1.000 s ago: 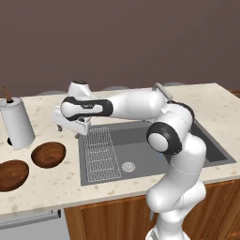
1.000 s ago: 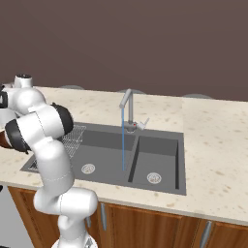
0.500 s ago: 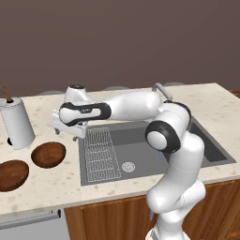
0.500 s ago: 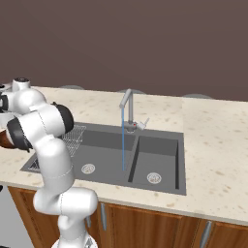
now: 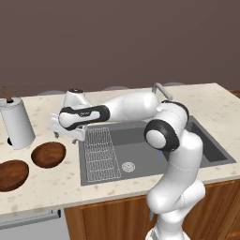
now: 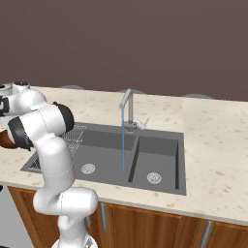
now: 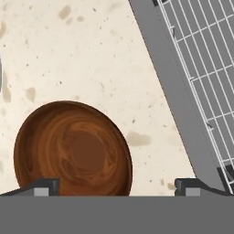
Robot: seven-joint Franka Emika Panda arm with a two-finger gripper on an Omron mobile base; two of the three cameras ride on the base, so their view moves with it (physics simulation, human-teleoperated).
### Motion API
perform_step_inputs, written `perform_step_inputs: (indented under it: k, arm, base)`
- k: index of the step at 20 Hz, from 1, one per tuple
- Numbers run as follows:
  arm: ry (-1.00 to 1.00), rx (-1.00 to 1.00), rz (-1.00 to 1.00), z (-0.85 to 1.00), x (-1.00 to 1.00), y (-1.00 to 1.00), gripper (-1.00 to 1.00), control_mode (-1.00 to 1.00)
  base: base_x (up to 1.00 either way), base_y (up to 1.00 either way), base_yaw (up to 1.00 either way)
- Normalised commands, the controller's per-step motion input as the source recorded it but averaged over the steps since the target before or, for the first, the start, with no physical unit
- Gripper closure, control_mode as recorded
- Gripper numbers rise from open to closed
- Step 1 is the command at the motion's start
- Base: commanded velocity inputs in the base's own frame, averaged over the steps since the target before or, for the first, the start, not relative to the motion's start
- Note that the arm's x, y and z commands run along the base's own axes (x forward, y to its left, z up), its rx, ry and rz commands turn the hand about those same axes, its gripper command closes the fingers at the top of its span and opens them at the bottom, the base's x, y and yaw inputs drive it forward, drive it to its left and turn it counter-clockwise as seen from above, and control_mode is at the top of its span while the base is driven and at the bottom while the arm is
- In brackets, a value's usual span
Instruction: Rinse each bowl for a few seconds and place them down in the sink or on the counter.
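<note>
Since a second ago my arm has swung further left, away from the sink (image 5: 154,154) and out over the surface (image 5: 56,180) toward the bowls; the base views hold steady, so the move is mine. My jaws (image 5: 65,133) stand spread wide, nothing between them, hovering above the surface just left of the sink's wire grid (image 5: 101,152).

Nearer bowl (image 7: 73,148): in the hand view it lies below and toward my left finger tip (image 7: 43,186), not yet centred between the two tips. Judgement: I need to shift further from the sink before descending. Round, so no long axis; any rim approach serves.

Appearance: shallow, dark reddish-brown wood, swirled grain, upright, empty. Second bowl (image 5: 11,174) sits further from the sink, beside the first. Water runs from the faucet (image 6: 127,104).
</note>
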Motion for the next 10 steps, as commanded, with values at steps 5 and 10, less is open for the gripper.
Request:
perform_step_inputs:
  k: [5, 10]
  arm:
    - [-0.03, 0.0, 0.05, -0.17, 0.0, 0.0, -1.0, -1.0]
    - [-0.02, 0.0, 0.05, -0.21, 0.0, 0.01, -1.0, -1.0]
  base:
    - [0.0, 0.0, 0.0]
    - [0.0, 0.0, 0.0]
